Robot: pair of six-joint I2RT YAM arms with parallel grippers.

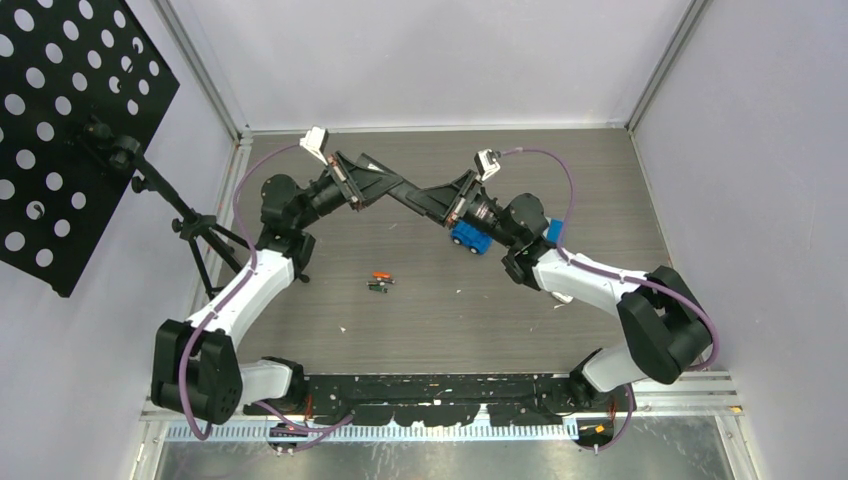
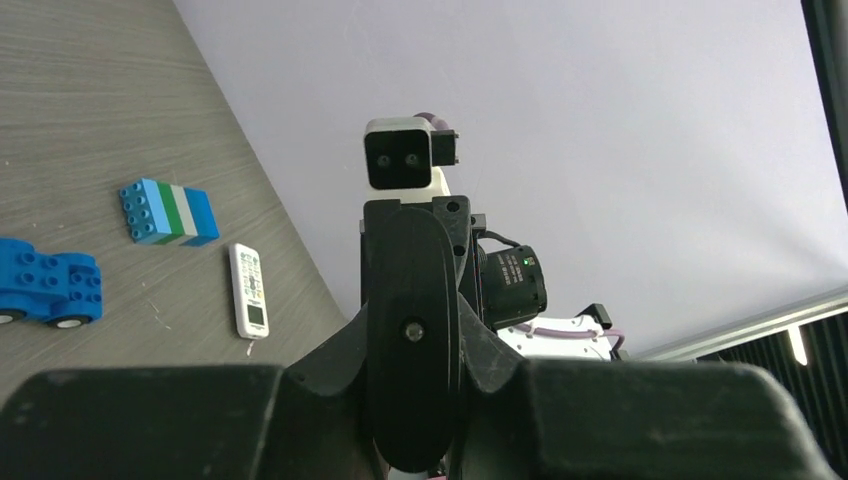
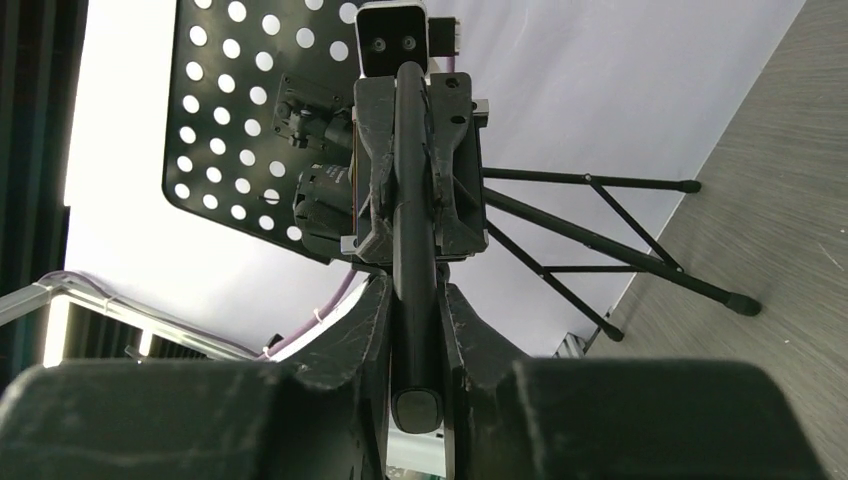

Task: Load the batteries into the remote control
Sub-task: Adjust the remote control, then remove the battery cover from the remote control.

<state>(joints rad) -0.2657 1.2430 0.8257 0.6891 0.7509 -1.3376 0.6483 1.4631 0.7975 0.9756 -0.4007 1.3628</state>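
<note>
A long black remote control hangs above the back of the table, bridging both grippers. My left gripper is shut on its left end and my right gripper on its right end. The left wrist view shows its broad face with one screw between my left gripper's fingers. The right wrist view has the remote control edge-on, pinched by my right gripper. The batteries lie loose on the table nearer me: an orange-red one and a dark green one.
A blue toy car and a striped blue-green block sit beside a small white remote near the middle right; the car shows under my right arm. A black perforated panel on a tripod stands at the left.
</note>
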